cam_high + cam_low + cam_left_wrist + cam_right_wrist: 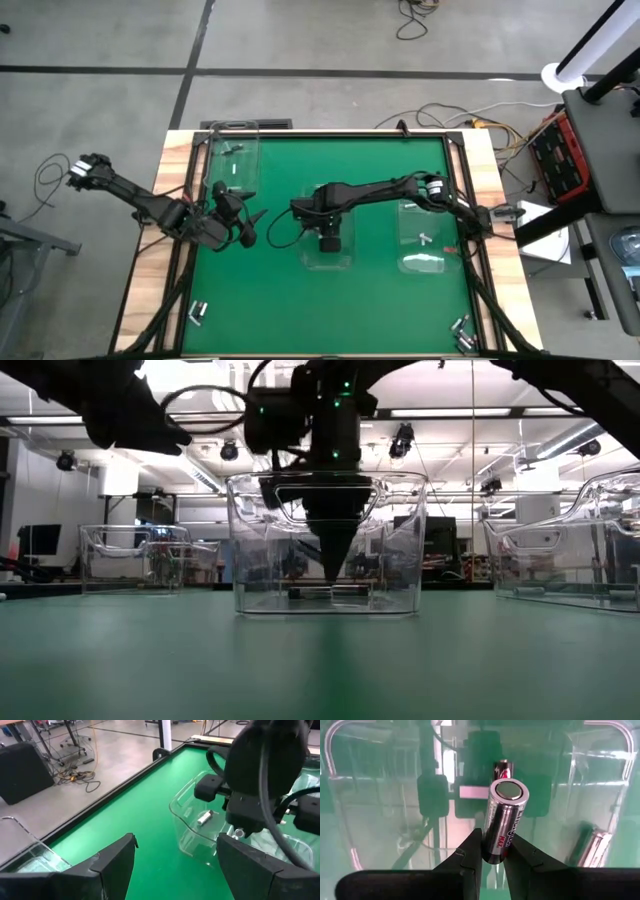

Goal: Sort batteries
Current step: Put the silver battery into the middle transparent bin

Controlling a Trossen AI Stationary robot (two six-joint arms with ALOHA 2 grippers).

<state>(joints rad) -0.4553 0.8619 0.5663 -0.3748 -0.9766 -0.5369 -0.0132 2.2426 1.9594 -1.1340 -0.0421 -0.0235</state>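
My right gripper (494,851) points down into the clear centre bin (331,262) and is shut on a silvery battery (504,815). Other batteries lie on that bin's floor (592,847), one of them also showing in the left wrist view (204,817). My left gripper (176,851) hovers open with nothing between its fingers, left of the centre bin (246,228). Loose batteries lie on the green mat at the near left (198,312) and near right (462,330). My right gripper pinches the battery's round side near one end (496,849) between its two fingertips. The fingers come from above, pointing down (333,565). The battery stands up from the fingertips, its free flat end (509,790) toward the wrist camera.
A clear bin (232,160) with batteries stands at the far left, another (428,240) with batteries at the right. The mat (380,300) has black rails along its edges. Both arms are close together around the centre bin.
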